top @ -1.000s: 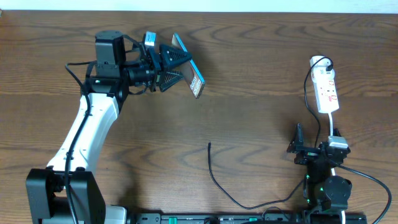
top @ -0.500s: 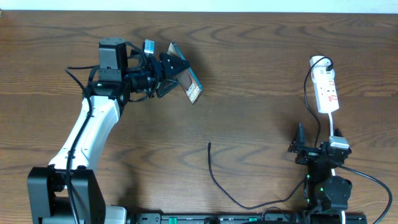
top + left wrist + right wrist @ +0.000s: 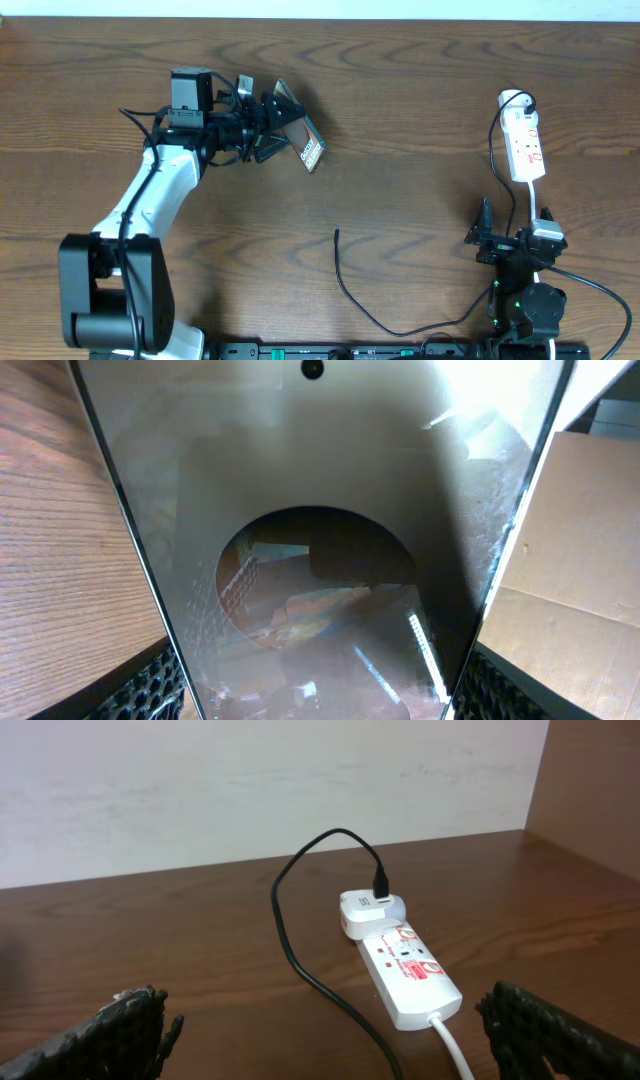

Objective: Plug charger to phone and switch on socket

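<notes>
clamping the phone point(image 3: 308, 142) by its 2 long edges, the left gripper point(image 3: 283, 126) held it tilted, the slab reaching out past its fingertips and filling the left wrist view. whether the phone's low edge touched the table point(image 3: 420, 90) could not be told. the charger point(image 3: 341, 275) had its free tip lying between the 2 grippers, touching neither. its cable ran on past the right gripper point(image 3: 512, 232), which stood wide open and held nothing. the socket point(image 3: 526, 146) lay straight ahead of those fingers, apart from them.
</notes>
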